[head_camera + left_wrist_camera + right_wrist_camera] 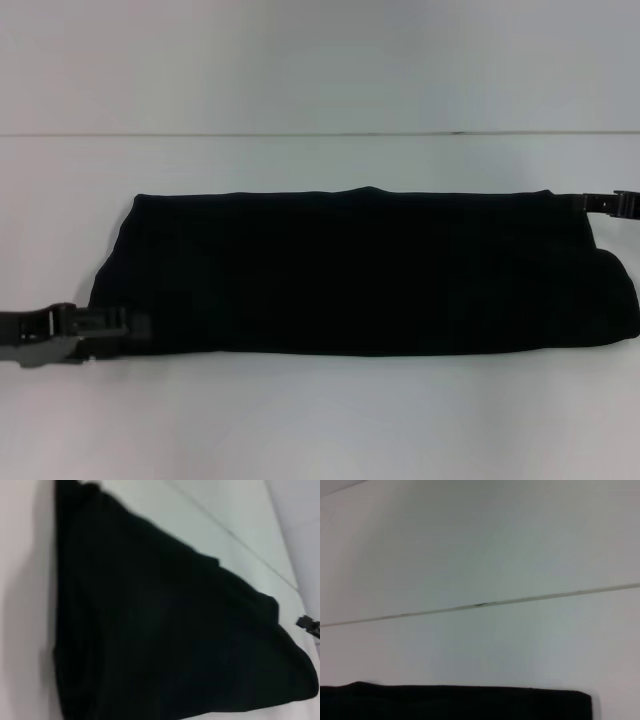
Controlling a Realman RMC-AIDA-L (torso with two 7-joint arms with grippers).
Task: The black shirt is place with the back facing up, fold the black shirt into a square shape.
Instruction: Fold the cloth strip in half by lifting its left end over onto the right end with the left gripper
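A: Where's the plain black soft fabric shirt (365, 270)?
B: Folded into a long band across the white worktop (320, 420).
A: Grippers?
B: Left gripper (135, 327) at its near-left corner, right gripper (612, 203) at its far-right corner; can't tell the jaws' state.

You see black shirt (365, 270) lying mid-table (320, 420); left gripper (135, 328) at shirt's 8 o'clock corner, right gripper (610, 203) at its 2 o'clock corner.
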